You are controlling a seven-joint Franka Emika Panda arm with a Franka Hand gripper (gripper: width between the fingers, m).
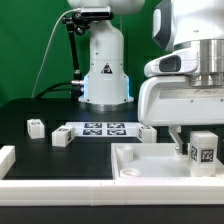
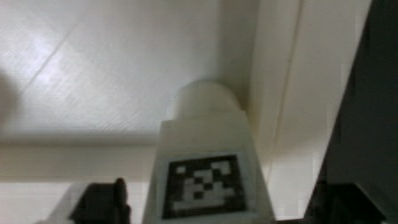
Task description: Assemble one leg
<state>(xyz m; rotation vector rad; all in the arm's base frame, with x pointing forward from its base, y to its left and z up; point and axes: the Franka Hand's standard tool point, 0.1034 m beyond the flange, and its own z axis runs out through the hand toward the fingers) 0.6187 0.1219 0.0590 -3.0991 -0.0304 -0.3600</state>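
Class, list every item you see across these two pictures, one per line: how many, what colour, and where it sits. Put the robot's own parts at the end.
Leg not yet held: one, white with a black-and-white tag, between the pincer's fingers over the tray-like piece; also seen close up in the wrist view.
Loose legs: three, white, on the black table.
Marker board: one, white with several tags, flat on the table.
Tray-like piece: one, white, recessed, at the exterior view's front right.
Table: one, black.
Robot base: one, white, at the back.
Pincer: one, white, open around the leg.
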